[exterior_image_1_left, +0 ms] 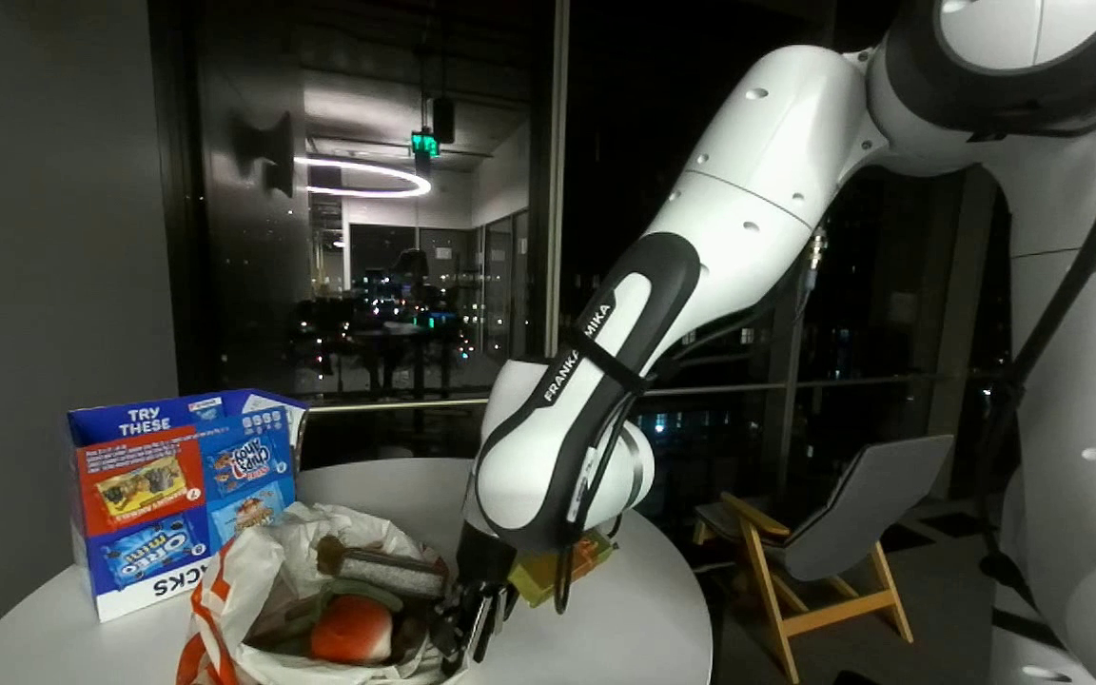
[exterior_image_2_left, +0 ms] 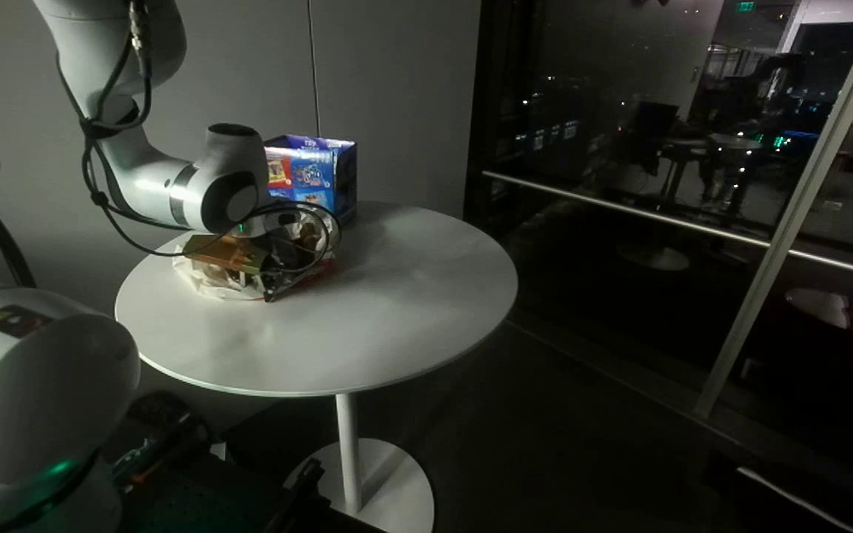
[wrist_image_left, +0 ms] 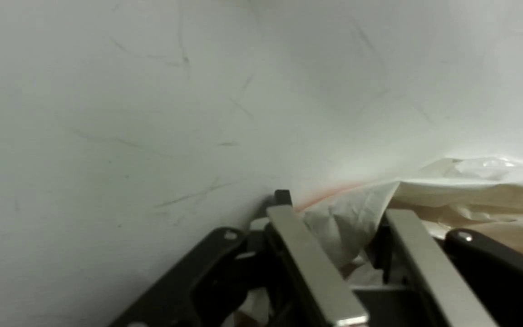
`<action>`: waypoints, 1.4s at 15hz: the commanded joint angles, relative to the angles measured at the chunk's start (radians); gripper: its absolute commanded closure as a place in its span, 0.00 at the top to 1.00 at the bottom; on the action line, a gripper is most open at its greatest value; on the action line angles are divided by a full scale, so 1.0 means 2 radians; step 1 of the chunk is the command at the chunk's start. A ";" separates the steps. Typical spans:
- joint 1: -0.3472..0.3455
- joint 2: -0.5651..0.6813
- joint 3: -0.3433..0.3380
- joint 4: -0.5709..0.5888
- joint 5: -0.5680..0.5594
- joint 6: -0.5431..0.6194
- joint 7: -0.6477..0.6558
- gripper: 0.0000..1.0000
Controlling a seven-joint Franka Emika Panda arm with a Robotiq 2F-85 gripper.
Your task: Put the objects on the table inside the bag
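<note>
Night-dark windows (exterior_image_1_left: 434, 323) close off the room behind my round white tabletop (exterior_image_1_left: 605, 633), and a grey lounge chair (exterior_image_1_left: 860, 509) with a wooden frame sits past its edge. On the tabletop I have the pale plastic bag (exterior_image_1_left: 245, 563), wrinkled and printed in orange-red, lying with its mouth open; inside I can see a round red-and-white item (exterior_image_1_left: 353, 630) and a grey item (exterior_image_1_left: 396, 571) with a brown end. The blue snack carton (exterior_image_1_left: 148, 509), printed TRY THESE, stands upright behind the bag in both exterior views. My claw (wrist_image_left: 336, 218) points down at the bag's rim; in the wrist view its 2 fingers (wrist_image_left: 317, 268) stand apart with a fold of plastic between them, and I cannot tell whether either pad touches it. A yellow-green box (exterior_image_1_left: 537, 578) lies near the claw, partly hidden by the white Franka arm (exterior_image_1_left: 748, 190); I cannot tell what it rests on, if anything.
</note>
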 commanded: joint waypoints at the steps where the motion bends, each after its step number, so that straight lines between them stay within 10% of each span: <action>1: 0.020 -0.005 -0.030 -0.012 -0.099 0.012 0.075 0.10; 12: 0.060 -0.070 -0.085 -0.031 -0.390 0.005 0.316 0.08; 21: 0.054 -0.169 -0.032 -0.048 -0.679 -0.075 0.619 0.08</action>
